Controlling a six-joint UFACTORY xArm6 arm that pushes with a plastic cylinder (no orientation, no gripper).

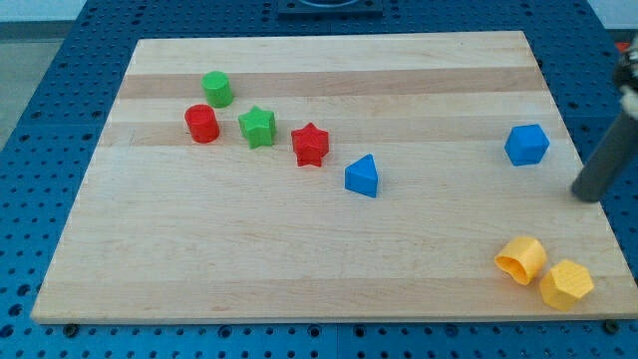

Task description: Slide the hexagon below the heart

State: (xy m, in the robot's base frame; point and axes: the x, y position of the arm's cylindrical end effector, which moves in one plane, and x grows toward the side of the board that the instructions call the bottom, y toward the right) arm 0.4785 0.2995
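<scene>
Trouble is, my tip [586, 195] (bare rod, nothing to open or close) sits well up the board from the yellow hexagon [566, 284], which touches the yellow heart [521, 259] near the board's [299, 249] bottom-right edge, so a sloppy shove could drag both or tip one off.

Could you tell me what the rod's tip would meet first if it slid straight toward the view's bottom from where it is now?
Probably the yellow hexagon: it lies almost straight below my tip, touching the yellow heart at its left. Depth is unclear from one view, so the tip might pass just off the hexagon's right edge.
</scene>
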